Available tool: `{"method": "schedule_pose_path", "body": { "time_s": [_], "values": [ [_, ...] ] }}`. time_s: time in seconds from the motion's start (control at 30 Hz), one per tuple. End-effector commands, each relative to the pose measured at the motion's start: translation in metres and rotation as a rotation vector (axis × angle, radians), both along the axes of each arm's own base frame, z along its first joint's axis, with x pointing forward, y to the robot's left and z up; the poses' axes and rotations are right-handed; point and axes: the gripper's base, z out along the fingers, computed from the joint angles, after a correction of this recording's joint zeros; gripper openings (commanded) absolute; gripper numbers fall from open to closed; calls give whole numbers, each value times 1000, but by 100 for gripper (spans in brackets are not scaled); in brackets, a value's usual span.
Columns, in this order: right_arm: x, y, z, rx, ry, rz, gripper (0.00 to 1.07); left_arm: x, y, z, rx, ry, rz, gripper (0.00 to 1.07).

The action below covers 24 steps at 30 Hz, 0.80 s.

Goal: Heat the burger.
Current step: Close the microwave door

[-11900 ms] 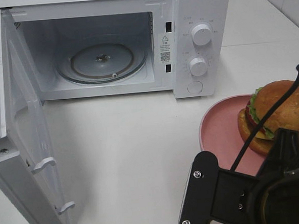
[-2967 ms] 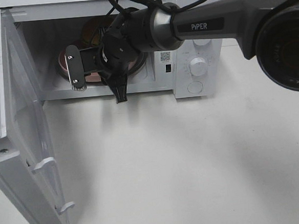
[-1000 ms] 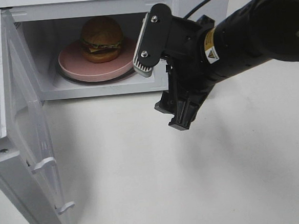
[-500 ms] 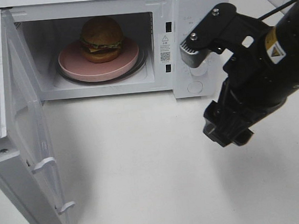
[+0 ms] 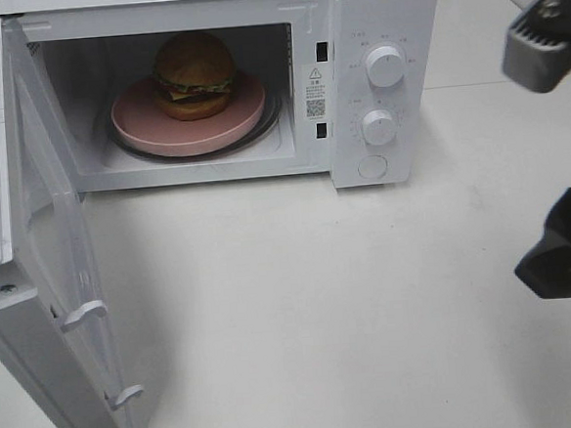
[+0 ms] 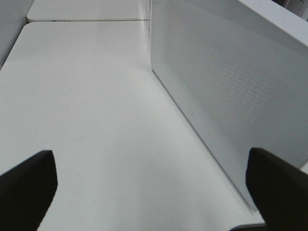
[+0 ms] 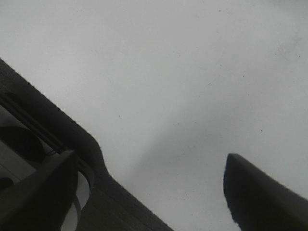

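Note:
The burger (image 5: 194, 73) has a golden-brown bun and green, red and dark layers. It sits on a round pink plate (image 5: 142, 121) on the glass turntable inside the open white microwave (image 5: 374, 12). My right gripper (image 5: 545, 162) is at the right edge of the exterior view, far from the microwave, open and empty. Its grey-padded finger (image 5: 540, 47) is above and its black finger (image 5: 563, 263) below. In the right wrist view the right gripper (image 7: 149, 192) hangs open over bare table. My left gripper (image 6: 151, 192) is open and empty beside the microwave door's outer face (image 6: 231, 96).
The microwave door (image 5: 33, 251) stands swung wide open at the left, reaching toward the front of the white table (image 5: 302, 311). Two white knobs (image 5: 385, 65) and a round button are on the microwave's right panel.
My right gripper has pulled back from the front of the microwave to the far right edge, open and empty. The burger and the pink plate stay inside the microwave.

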Motion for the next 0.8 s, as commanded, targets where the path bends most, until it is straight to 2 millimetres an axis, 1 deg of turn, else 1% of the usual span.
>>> {"method": "schedule_pose_path", "body": {
  "time_s": [0.03, 0.07, 0.1, 0.13, 0.17, 0.23, 0.3, 0.33, 0.4, 0.43, 0.47, 0.5, 0.53, 0.6, 0.67, 0.7, 0.73, 0.8],
  "values": [
    [-20, -16, 13, 34, -28, -15, 76, -2, 0, 2, -9, -29, -6, 100],
    [-20, -16, 13, 34, -28, -15, 76, -2, 0, 2, -9, -29, -6, 100],
    [-24, -20, 15, 45, -42, -15, 76, -2, 0, 2, -9, -29, -6, 100],
    [-35, -28, 19, 79, -77, -15, 76, -2, 0, 2, -9, -29, -6, 100],
    [-35, -28, 19, 79, -77, -15, 76, -2, 0, 2, -9, -29, -6, 100],
    [-49, -41, 19, 117, -122, -18, 76, -2, 0, 2, -9, -29, -6, 100],
    [-53, -44, 18, 124, -131, -24, 76, -2, 0, 2, -9, -29, -6, 100],
    [-60, -53, 15, 144, -145, -54, 76, -2, 0, 2, -9, -29, -6, 100],
    [-62, -56, 13, 148, -152, -71, 76, -2, 0, 2, -9, -29, -6, 100],
    [-67, -64, 8, 156, -171, -119, 76, -2, 0, 2, -9, -29, -6, 100],
    [-67, -64, 8, 156, -171, -119, 76, -2, 0, 2, -9, -29, -6, 100],
    [-72, -72, 3, 163, -199, -173, 76, -2, 0, 2, -9, -29, -6, 100],
    [-72, -72, 3, 163, -199, -173, 76, -2, 0, 2, -9, -29, -6, 100],
    [-79, -82, -3, 177, -241, -252, 76, -2, 0, 2, -9, -29, -6, 100],
    [-81, -84, -5, 182, -257, -279, 76, -2, 0, 2, -9, -29, -6, 100],
    [-87, -89, -9, 197, -293, -324, 76, -2, 0, 2, -9, -29, -6, 100],
    [-87, -89, -9, 197, -293, -324, 76, -2, 0, 2, -9, -29, -6, 100],
    [-96, -96, -13, 210, -344, -394, 76, -2, 0, 2, -9, -29, -6, 100]
  ]
}}
